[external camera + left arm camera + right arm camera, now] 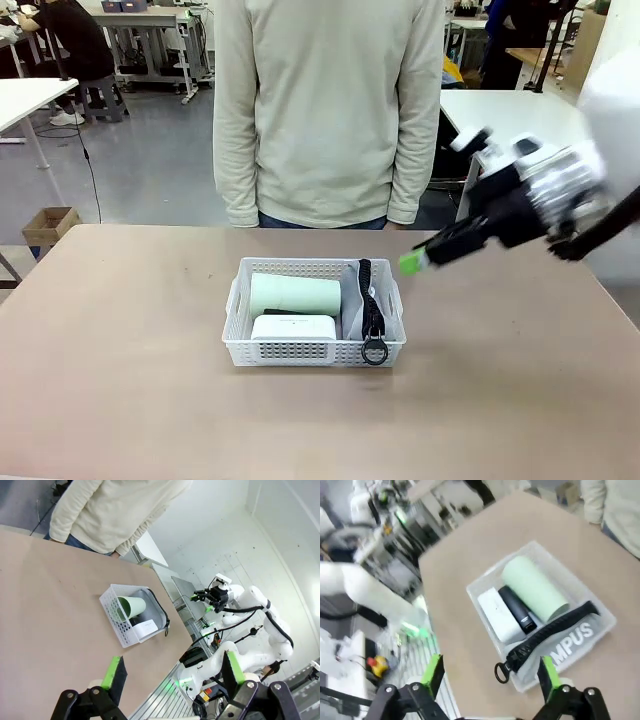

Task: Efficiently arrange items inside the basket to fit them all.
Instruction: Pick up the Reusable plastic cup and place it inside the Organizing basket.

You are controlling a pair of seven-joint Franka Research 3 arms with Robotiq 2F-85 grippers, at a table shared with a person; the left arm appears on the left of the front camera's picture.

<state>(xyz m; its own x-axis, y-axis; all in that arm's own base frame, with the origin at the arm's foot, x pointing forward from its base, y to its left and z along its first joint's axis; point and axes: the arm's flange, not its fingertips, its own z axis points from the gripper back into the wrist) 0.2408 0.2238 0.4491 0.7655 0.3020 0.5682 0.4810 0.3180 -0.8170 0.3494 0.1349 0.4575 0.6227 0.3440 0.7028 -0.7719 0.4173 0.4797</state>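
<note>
The white lattice basket stands mid-table. Inside it a pale green cup lies on its side at the back, and a white box sits in front. The grey pouch stands on edge at the right, its black strap and ring draped over the front rim. My right gripper hovers open just right of the basket. From its wrist, the open right gripper looks down on the basket, cup, black cylinder, box and pouch. My left gripper is open, far from the basket.
A person in a cream sweater stands at the table's far edge, arms hanging down. Bare tabletop surrounds the basket on all sides. A cardboard box sits on the floor beyond the far left corner.
</note>
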